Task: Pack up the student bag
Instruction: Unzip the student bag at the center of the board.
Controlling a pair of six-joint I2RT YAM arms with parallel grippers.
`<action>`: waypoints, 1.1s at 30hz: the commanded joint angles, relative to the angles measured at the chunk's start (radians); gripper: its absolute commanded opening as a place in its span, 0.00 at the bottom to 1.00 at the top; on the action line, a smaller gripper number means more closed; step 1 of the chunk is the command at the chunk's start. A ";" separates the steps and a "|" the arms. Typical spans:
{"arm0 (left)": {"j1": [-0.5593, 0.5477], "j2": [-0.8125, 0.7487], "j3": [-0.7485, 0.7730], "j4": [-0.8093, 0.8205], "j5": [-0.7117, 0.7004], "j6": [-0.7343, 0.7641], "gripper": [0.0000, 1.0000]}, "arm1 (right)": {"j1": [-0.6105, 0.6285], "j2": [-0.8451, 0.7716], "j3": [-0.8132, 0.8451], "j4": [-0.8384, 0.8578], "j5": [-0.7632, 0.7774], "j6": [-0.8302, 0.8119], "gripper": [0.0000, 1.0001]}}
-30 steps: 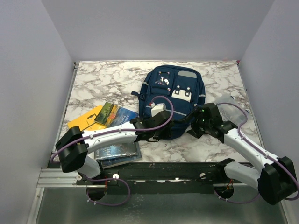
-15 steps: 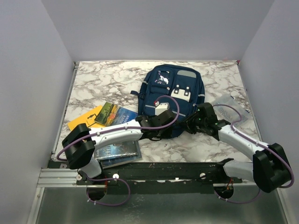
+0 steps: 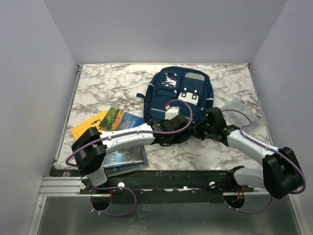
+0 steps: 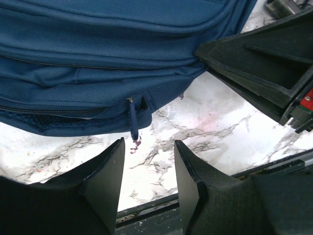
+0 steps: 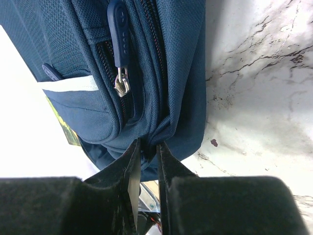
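Note:
The student bag (image 3: pixel 181 93), navy with white buckle clips, lies flat in the middle of the marble table. At its near right corner my right gripper (image 3: pixel 198 129) is shut on a fold of the bag's fabric (image 5: pixel 166 58), the jaws (image 5: pixel 149 147) pinching the seam just below a zipper pull (image 5: pixel 119 34). My left gripper (image 3: pixel 168 137) hangs at the bag's near edge. In the left wrist view its jaws (image 4: pixel 146 144) stand open over bare marble with nothing between them. A small blue zipper pull (image 4: pixel 133 122) dangles from the bag (image 4: pixel 98 49) just above the left fingertip.
Books lie at the near left: a yellow one (image 3: pixel 90 125), one with a landscape cover (image 3: pixel 120 120) and a dark one (image 3: pixel 122 157) under my left arm. A clear plastic item (image 3: pixel 239 108) sits at the right. The black front rail (image 3: pixel 171 178) borders the near edge.
My right gripper closed from wide open onto the bag's near right corner. The bag slid slightly toward the back. My left arm moved only slightly at the bag's near edge.

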 commanded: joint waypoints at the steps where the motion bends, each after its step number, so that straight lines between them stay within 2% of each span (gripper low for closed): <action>1: -0.001 -0.013 -0.011 -0.030 -0.075 0.004 0.50 | -0.002 -0.018 0.012 0.015 0.010 -0.003 0.18; 5: -0.001 0.017 0.004 -0.029 -0.065 0.027 0.49 | -0.002 -0.023 0.002 0.028 0.007 -0.002 0.16; 12: -0.001 0.067 0.036 -0.027 -0.102 0.058 0.36 | -0.002 -0.019 0.008 0.020 0.007 -0.021 0.13; 19: 0.002 0.104 0.053 -0.023 -0.132 0.083 0.29 | -0.001 -0.041 0.003 0.010 0.017 -0.055 0.14; 22: 0.010 0.107 0.054 -0.013 -0.145 0.116 0.19 | -0.001 -0.047 -0.003 0.027 -0.003 -0.129 0.28; 25: 0.014 0.065 0.017 0.058 -0.100 0.158 0.00 | 0.001 -0.067 0.004 -0.015 0.006 -0.210 0.37; 28: 0.014 0.017 -0.050 0.173 -0.008 0.203 0.00 | 0.002 -0.106 -0.005 -0.058 0.052 -0.237 0.43; 33: 0.014 -0.025 -0.085 0.262 0.130 0.227 0.00 | 0.010 -0.126 -0.034 -0.027 0.005 -0.189 0.45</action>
